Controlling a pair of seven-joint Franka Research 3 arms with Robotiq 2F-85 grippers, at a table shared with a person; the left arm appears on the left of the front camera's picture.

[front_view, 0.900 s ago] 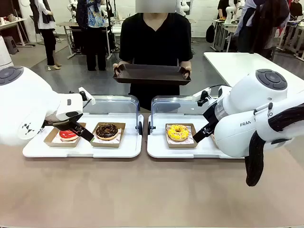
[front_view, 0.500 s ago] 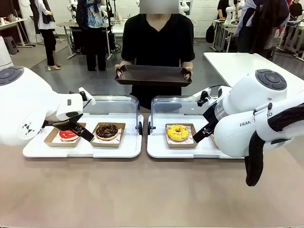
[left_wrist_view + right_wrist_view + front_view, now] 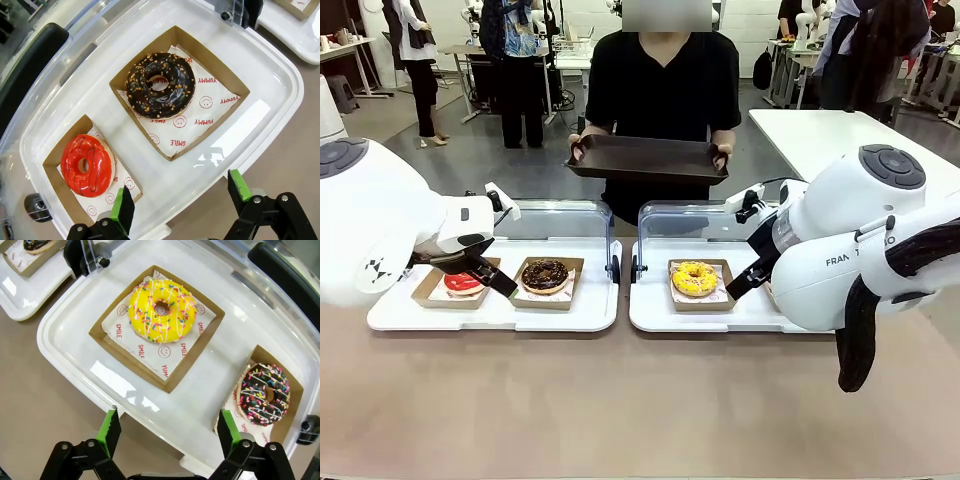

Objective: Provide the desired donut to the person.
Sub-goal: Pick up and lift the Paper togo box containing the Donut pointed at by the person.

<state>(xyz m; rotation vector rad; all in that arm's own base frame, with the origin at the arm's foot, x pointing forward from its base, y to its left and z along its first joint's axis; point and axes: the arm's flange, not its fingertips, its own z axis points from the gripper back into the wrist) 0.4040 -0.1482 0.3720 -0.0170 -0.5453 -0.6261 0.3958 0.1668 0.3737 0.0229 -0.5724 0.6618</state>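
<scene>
Currently, left hand [image 3: 180, 192] gapes wide just right of red-glazed ring donut [image 3: 87, 164]; right hand [image 3: 169, 416], equally wide, right of yellow sprinkled ring donut [image 3: 161, 310].

Left tray [image 3: 390, 318]: on counter [image 3: 620, 400], left of right tray [image 3: 655, 318].
Person [image 3: 665, 90]: behind counter.
Serving tray [image 3: 645, 158]: before person.

Two glossy white arms here, all fat rounded shells. The left arm [image 3: 380, 225] carries a grey disc cap at its joint and small black marks low on the casing. The right arm [image 3: 840, 270] has a matching ribbed grey cap, dark "FRAN" lettering and a black sleeved cable [image 3: 853, 335] looping beneath. Both sets of jaws are black linkage with silver bolts and bright green pads [image 3: 122, 206].
</scene>
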